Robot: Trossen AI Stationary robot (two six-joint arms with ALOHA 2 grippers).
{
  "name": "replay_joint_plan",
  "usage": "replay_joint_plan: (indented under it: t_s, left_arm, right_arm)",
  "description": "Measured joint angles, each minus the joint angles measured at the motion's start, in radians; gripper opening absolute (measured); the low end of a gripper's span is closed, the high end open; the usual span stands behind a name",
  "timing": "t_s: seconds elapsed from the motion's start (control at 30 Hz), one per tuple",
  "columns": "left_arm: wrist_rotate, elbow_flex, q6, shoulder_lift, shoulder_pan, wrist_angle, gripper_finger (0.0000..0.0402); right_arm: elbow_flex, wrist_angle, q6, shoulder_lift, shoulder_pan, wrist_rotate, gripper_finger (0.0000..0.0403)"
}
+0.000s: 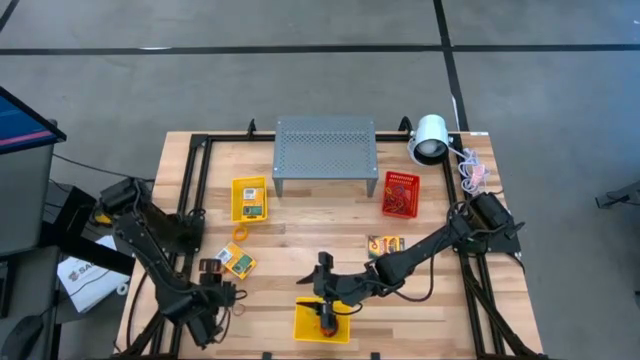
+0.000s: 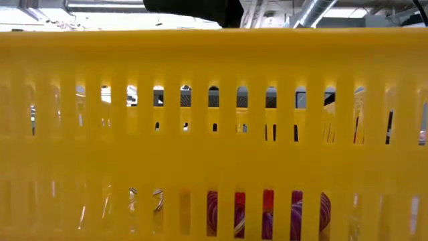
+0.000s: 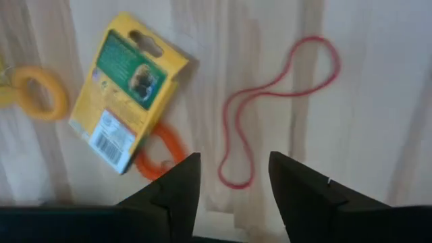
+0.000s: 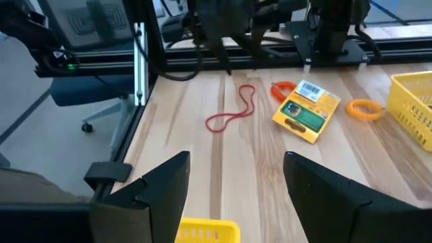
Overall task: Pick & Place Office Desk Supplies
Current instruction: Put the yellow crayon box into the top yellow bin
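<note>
Nearest item: yellow slotted plastic basket (image 2: 214, 134) fills the low view; coloured shapes show through its lower slots but cannot be identified.
Basket position: at the near table edge, centre, in the high view (image 1: 300, 328).
Right gripper (image 1: 325, 300): above that basket; its fingers (image 4: 162, 185) stand apart, nothing between them.
Left gripper (image 3: 233, 192): at the near left part of the light wooden table (image 1: 300, 225); fingers (image 3: 175, 189) apart, over bare wood, the loop's end lying in their gap, not clenched on it.
Thin red rubber-band loop (image 3: 270, 101): flat on the wood, drawn into a long bent shape, untouched.
Flat yellow-and-green crayon box (image 3: 125, 91): beside the loop, lying askew, barcode up; an orange band (image 3: 158, 152) is partly under its corner.
Yellow ring (image 3: 37, 91): just beyond the box, whole in view.
Second crayon box (image 1: 386, 243): right of centre, next to the right arm.
Open room: bare wood between the red loop and the near basket.
Far side: grey perforated metal stand (image 1: 325, 150), red basket (image 1: 400, 193), second yellow basket (image 1: 250, 198), white cylindrical lamp (image 1: 430, 138).
Table edges: black frame rails run along both sides.
</note>
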Motion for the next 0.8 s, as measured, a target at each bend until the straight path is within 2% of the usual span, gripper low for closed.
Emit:
replay_joint_plan:
  t_s: [0.07, 0.23, 0.37, 0.43, 0.6, 0.8]
  left_arm:
    - [-0.023, 0.0, 0.0, -0.012, -0.005, 0.038, 0.0164]
    - [-0.164, 0.0, 0.0, -0.078, -0.003, 0.18, 0.0161]
    - [-0.189, 0.0, 0.048, -0.168, 0.01, 0.278, 0.0163]
    - [-0.198, 0.0, 0.09, -0.215, 0.014, 0.294, 0.0163]
    - [-0.32, -0.043, 0.099, -0.295, 0.014, 0.299, 0.0162]
    - [-0.514, -0.064, 0.1, -0.291, -0.051, 0.261, 0.0166]
  right_arm:
    - [0.0, 0.009, 0.001, 0.0, 0.0, 0.0, 0.0234]
    - [0.0, 0.035, 0.002, 0.0, -0.001, -0.001, 0.0234]
    - [0.0, 0.048, 0.002, 0.0, 0.006, -0.001, 0.0234]
    - [0.0, 0.046, 0.002, 0.0, 0.01, -0.003, 0.0234]
    - [0.0, 0.046, 0.002, 0.0, 0.018, -0.004, 0.0234]
    - [0.0, 0.049, 0.003, 0.0, 0.022, -0.004, 0.0234]
